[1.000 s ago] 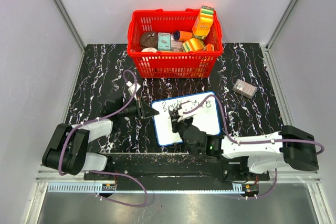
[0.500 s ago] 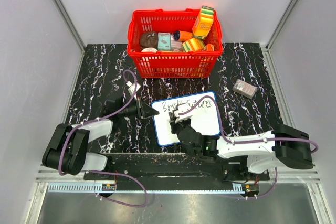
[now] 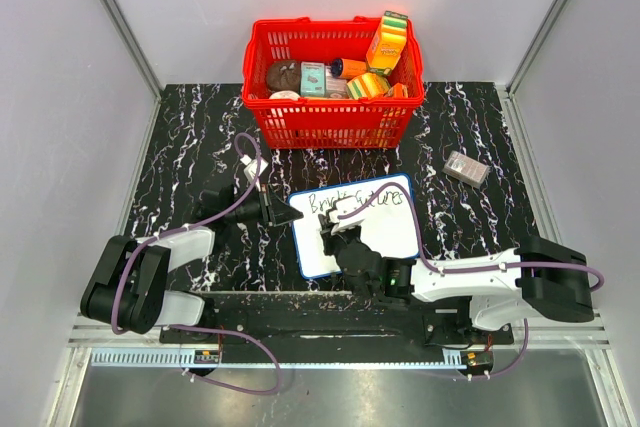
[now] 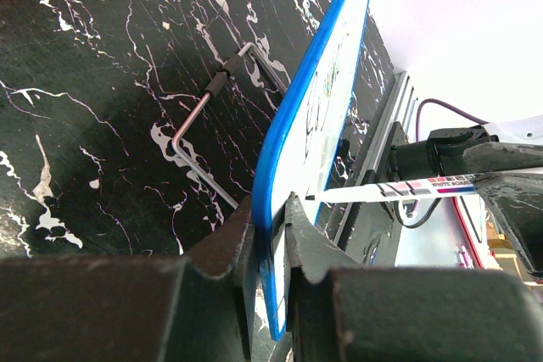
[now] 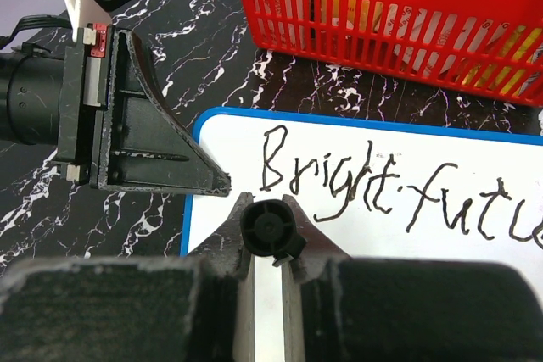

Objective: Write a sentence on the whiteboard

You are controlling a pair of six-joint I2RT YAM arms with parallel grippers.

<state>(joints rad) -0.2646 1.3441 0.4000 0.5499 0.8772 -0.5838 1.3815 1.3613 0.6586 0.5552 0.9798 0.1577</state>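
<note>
Black marbled table [image 3: 190,137]: red basket [image 3: 330,122] at far edge, whiteboard [image 3: 405,229] front-middle, small grey box [image 3: 466,168] well right of it.

Bright, even light from above — shadows faint and soft. Top view sharp; the red plastic mesh basket [image 3: 330,117] oversaturates at 12 o'clock. Wrist views — dark near fingers [image 4: 225,252] blur at 6 o'clock.

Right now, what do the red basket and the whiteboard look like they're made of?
The red basket looks like glossy moulded plastic: one even colour, slotted lattice walls. The whiteboard seems a smooth, shiny white sheet, probably coated, with a blue plastic-looking rim; the black lettering sits on its surface.
</note>
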